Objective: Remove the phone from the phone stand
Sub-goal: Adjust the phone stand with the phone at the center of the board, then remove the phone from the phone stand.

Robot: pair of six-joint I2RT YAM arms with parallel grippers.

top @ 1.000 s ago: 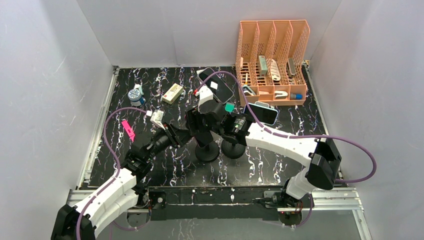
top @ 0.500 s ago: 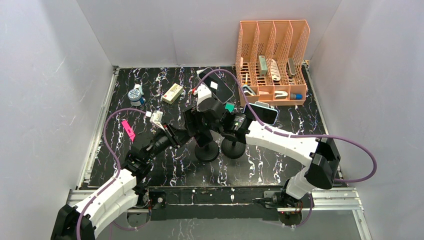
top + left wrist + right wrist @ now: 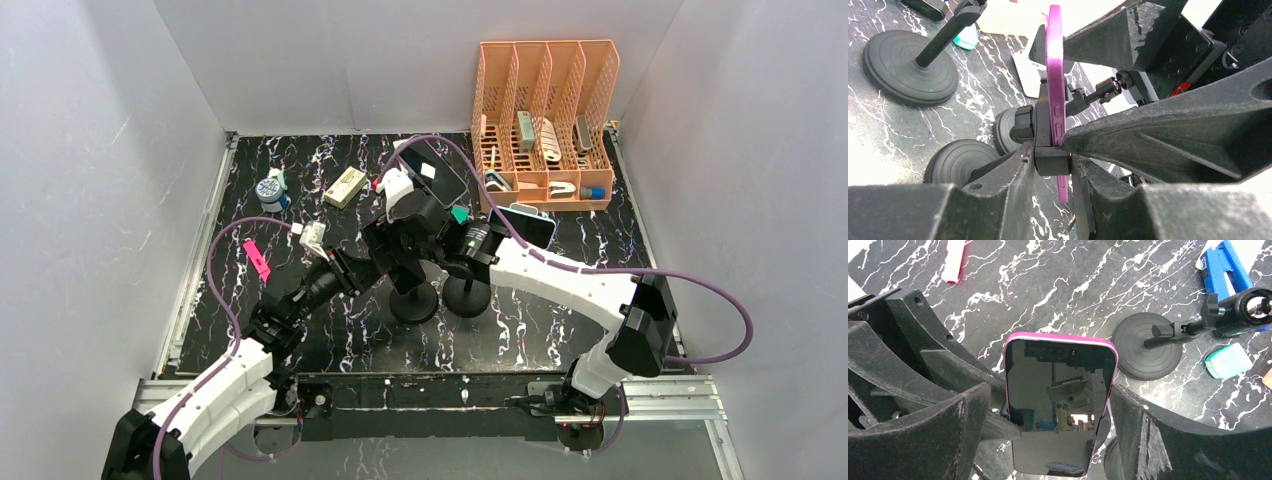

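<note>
Nearest, behind both pincers: a metal rail [image 3: 430, 388] along the table's near edge. Beyond it, a black table [image 3: 300, 320], glossy, streaked with white veins like marble. Closed in on three sides by plain pale walls [image 3: 330, 60], matt.

Close ahead of the rail, left pincer [image 3: 1048, 150]: rough black wedge-shaped fingers, narrowed to a slim gap, clamped on the blocky black cradle of the stand [image 3: 414, 302]. Below that grip, a thin stem down to a round, ridged disc base.

Phone [image 3: 1060, 365] seated in that cradle, right between the left pincer's fingertips: slim slab, rounded corners, magenta case, dark mirror-like glass.

Just past, right pincer [image 3: 1052, 390]: spread wide, one coarse finger either side of the phone, holding nothing. One finger clear of the case, the other right at its edge, touch or gap impossible to tell.

Just right of the right pincer, a second stand [image 3: 467, 297], same disc base, with a second phone [image 3: 528, 228] on top, and a small teal block [image 3: 459, 214] beside. Well left of the left pincer, a pink marker [image 3: 257, 260] flat on the table. Farther off, beyond and left of both pincers, a blue-and-white roll [image 3: 270, 190] and a small pale box [image 3: 345, 186]. Farthest, beyond and right of the right pincer, against the back wall, a peach plastic rack [image 3: 545, 90]: perforated upright dividers, small oddments inside.
</note>
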